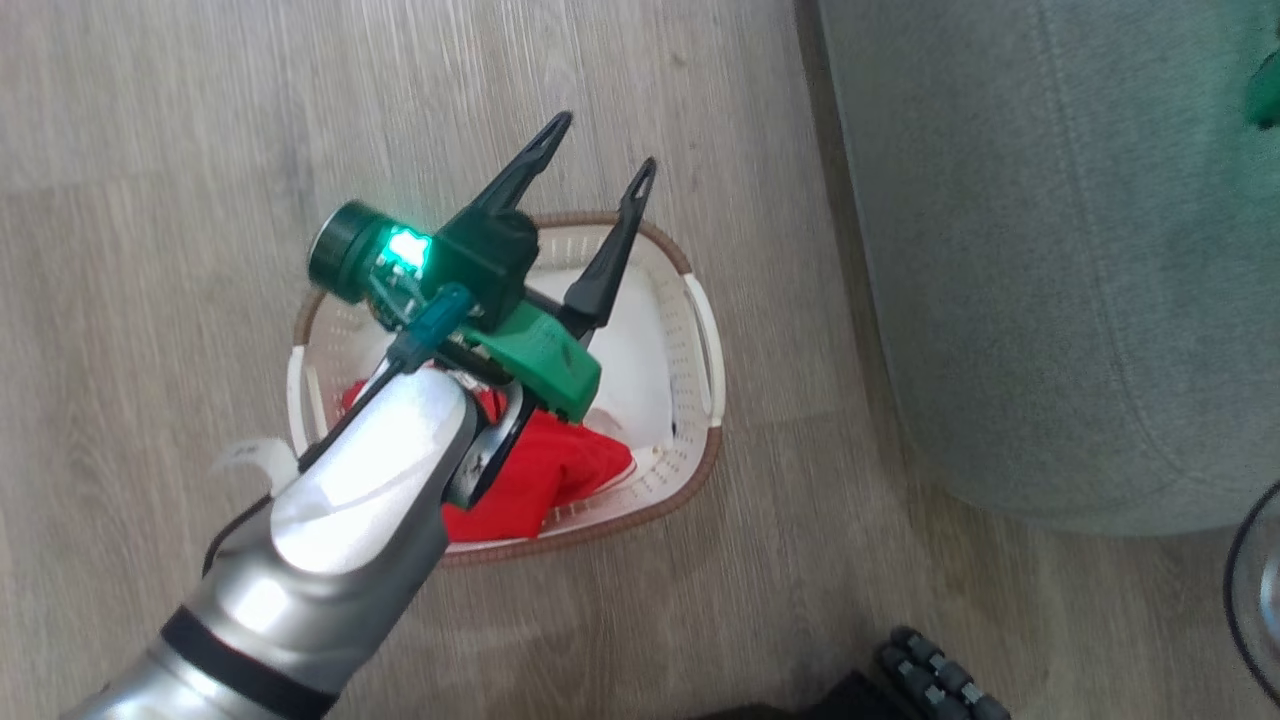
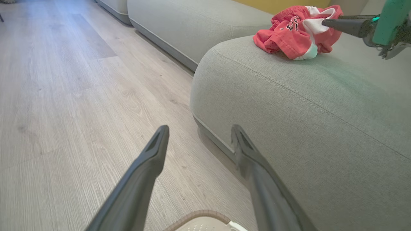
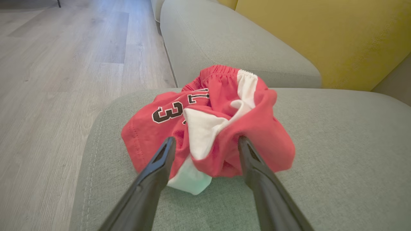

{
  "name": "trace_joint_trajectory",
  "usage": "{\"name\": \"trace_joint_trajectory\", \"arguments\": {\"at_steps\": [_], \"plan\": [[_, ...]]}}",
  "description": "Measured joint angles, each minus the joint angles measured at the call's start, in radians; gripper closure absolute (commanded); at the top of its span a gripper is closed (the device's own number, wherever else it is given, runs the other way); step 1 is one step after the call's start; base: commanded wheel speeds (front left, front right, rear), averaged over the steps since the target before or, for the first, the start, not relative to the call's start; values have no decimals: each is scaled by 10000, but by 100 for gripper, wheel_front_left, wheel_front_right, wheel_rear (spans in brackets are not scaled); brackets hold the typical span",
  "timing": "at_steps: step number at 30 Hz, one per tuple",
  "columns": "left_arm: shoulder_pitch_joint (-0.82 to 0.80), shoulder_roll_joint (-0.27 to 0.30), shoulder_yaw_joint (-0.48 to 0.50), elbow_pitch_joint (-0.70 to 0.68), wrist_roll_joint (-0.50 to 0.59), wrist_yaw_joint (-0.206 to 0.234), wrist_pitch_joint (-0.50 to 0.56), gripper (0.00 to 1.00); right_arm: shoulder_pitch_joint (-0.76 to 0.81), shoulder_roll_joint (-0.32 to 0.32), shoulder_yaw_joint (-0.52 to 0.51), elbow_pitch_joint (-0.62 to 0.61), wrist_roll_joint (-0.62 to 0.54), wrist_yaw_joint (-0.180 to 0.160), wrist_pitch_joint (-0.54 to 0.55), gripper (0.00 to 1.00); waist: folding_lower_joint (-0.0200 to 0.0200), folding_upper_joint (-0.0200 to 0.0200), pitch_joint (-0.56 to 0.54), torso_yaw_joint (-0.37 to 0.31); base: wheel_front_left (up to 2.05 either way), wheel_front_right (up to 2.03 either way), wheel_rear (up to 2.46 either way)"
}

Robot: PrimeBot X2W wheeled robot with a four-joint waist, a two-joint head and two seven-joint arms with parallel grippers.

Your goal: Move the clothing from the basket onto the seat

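Lettering "3" on one red garment (image 3: pixel 208 122) at the rounded corner of the seat (image 3: pixel 337 144), my right pincer (image 3: pixel 206 140) spread wide around it, gripping nothing, second red garment (image 1: pixel 560 470) in the basket (image 1: pixel 692 330), my left pincer (image 1: pixel 602 143) open, empty.

We see the L arm's forearm (image 1: pixel 340 500) as a smooth silver-grey shell w/ glare, ringed lower down by a black band (image 1: pixel 235 675). At the wrist there's a green plastic housing (image 1: pixel 545 365), a dark round camera barrel (image 1: pixel 340 250) w/ a lit green lamp (image 1: pixel 408 247), and a teal plug (image 1: pixel 435 318) on a thin black cable (image 1: pixel 345 422). L jaws have two long dark fingers (image 1: pixel 608 262), tapering, slotted nr the tips. R jaws in the left wrist view have the same dark R finger (image 2: pixel 343 25) and a teal-green block (image 2: pixel 389 18).
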Motion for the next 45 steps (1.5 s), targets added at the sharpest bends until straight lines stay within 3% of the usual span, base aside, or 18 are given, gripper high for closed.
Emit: {"name": "trace_joint_trajectory", "arguments": {"at_steps": [10,23,30,39,45], "plan": [[763,-209,447,391,-523,221,-481,0,1659,13,1152,-1430,610,0,0,0,0,1,-1355,84,0,0,0],[2943,-336,1998,209,-999,890,-644,0,3491,211,2920,-2817,1710,0,0,0,-1,1,-3753,792,0,0,0],[4546,-245,2838,-165,-974,1108,-646,0,4959,529,3204,-3710,1996,0,0,0,-1,1,-4848,1469,0,0,0],[6182,-190,3636,-506,-644,1350,-646,0,7306,1668,2880,-5135,2094,0,0,0,-1,1,-5795,2214,0,0,0],[7029,-174,4149,-884,-441,1350,-646,0,8735,2017,2968,-5889,2165,0,2,0,-1,1,-6061,2439,0,0,0]]}}
